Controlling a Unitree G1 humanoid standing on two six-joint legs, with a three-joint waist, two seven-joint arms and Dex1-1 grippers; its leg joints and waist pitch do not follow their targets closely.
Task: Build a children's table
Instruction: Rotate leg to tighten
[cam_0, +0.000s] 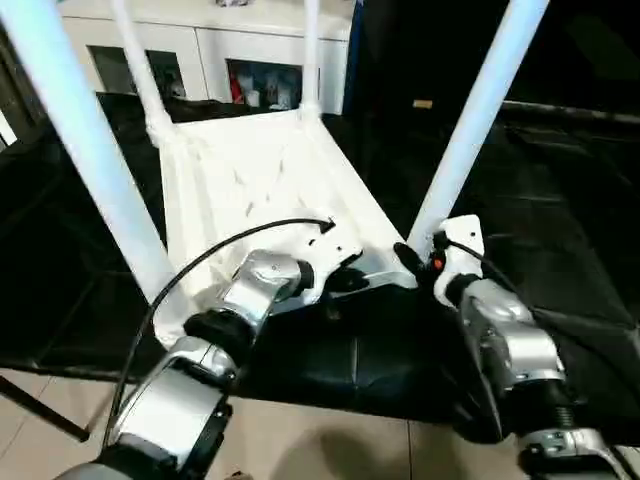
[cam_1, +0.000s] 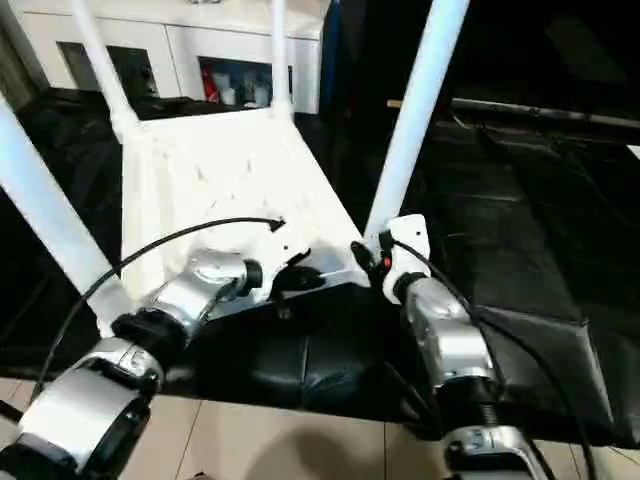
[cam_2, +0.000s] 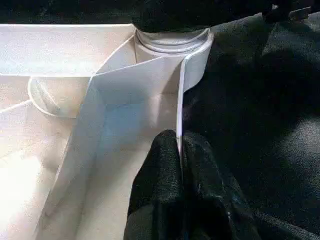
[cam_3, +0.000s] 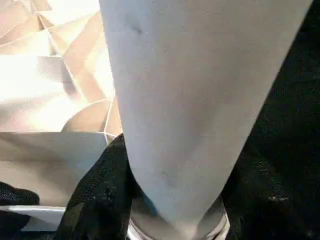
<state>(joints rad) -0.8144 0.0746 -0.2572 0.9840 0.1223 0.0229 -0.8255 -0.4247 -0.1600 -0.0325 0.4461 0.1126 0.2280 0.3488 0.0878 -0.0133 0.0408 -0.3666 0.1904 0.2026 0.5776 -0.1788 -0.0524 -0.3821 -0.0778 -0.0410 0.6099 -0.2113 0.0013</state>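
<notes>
My left claw (cam_2: 180, 165) is pinched tight on the thin rim wall of the children's table (cam_0: 240, 170), which lies upside down on the black table (cam_0: 560, 230) with all four legs pointing up, and I reckon that grip is there to pin the top so it can't slide. My right claw (cam_3: 170, 200) is wrapped nearly closed around the base of the near right leg (cam_0: 470, 130), right at its corner socket (cam_2: 172, 42), a black finger (cam_3: 100, 195) on each side, looking set to press or steady it home.
</notes>
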